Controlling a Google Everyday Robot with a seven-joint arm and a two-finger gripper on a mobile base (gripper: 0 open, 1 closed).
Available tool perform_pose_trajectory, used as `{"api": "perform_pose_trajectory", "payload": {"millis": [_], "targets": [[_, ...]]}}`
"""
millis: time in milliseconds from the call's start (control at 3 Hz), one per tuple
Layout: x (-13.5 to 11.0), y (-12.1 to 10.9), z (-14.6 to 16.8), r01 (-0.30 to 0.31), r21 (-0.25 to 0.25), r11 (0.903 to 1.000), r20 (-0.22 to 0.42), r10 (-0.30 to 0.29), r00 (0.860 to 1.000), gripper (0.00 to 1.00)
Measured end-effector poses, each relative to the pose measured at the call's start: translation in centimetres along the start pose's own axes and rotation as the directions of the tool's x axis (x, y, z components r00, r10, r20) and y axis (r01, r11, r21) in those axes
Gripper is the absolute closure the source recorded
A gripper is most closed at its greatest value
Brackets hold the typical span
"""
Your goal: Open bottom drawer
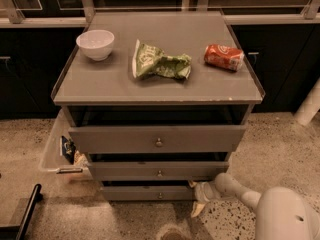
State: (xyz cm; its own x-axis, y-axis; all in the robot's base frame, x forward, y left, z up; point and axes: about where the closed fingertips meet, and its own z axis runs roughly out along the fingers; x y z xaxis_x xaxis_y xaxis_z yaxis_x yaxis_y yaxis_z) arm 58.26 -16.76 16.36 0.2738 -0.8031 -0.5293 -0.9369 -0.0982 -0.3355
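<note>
No lettering is legible on the red can (224,57) or the crumpled green bag (159,64). The bottom drawer (145,193) is lowest of three fronts, near the floor. The gripper (195,198) sits at its right end, fingers (196,210) spread apart, holding nothing.

One view only, set high and in front of the drawer cabinet (215,84), looking down and toward the far wall. Fairly near, with the bottom drawer (135,193) low in frame and the gripper (196,198) at its right end, near right.
</note>
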Motion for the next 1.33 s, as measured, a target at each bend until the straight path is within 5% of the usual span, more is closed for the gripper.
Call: {"api": "perform_pose_trajectory", "payload": {"millis": [667, 1333], "targets": [[1.40, 0.26, 0.94, -0.041, -0.014, 0.9991, -0.008, 0.041, 0.999, 0.00], [1.16, 0.26, 0.93, -0.046, -0.025, 0.9986, 0.002, 0.046, 0.999, 0.38]]}}
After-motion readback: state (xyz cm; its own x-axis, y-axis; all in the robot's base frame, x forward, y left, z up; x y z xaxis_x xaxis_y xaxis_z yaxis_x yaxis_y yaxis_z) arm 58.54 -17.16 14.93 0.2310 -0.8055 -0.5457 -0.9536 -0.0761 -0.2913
